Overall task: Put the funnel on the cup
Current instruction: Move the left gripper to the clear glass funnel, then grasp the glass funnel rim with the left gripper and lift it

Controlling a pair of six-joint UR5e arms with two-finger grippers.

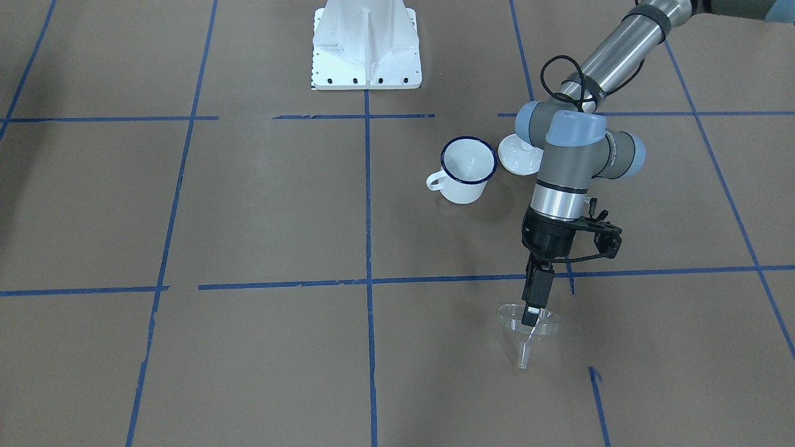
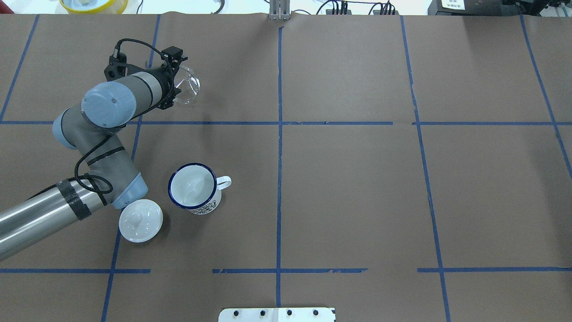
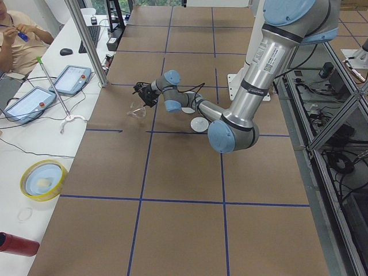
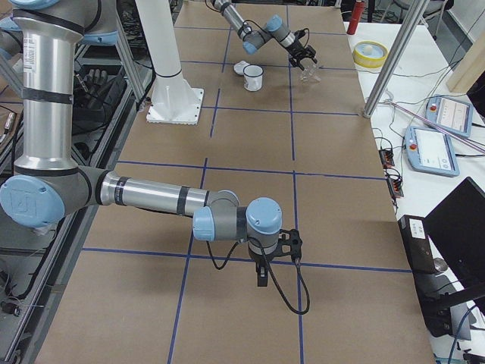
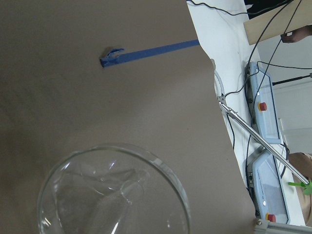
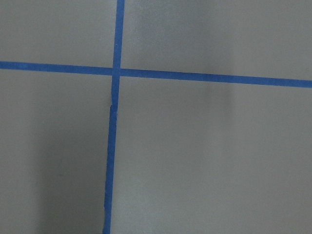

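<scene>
The funnel (image 1: 546, 324) is at the far side of the worktop (image 1: 248, 205) from the robot's base, on the robot's left, well apart from the cup (image 1: 467, 169). It lies on its side on the worktop with its spout pointing away from the base and slightly aslant. It is clear plastic, with a wide round rim, a shallow cone and a thin spout. The wrist view looks down into its bowl, with brown worktop showing through it.

The left tool (image 1: 530, 318) points downward and is open at the funnel's rim, one finger reaching inside the bowl.

The cup stands upright on the worktop nearer the base, mouth open. It is white with a dark blue rim, and its loop handle points toward the robot's right. A round white knobbed lid (image 1: 518, 155) lies flat just beside the cup on the robot's left. From the front view the left arm (image 1: 581, 155) crosses over part of the lid. A blue tape line (image 1: 435, 279) runs across the worktop between the cup and the funnel. The white base mount (image 1: 366, 46) stands beyond the cup.

The right tool (image 4: 261, 279) is low over the worktop, far from both items. Whether it is open or closed cannot be told.
</scene>
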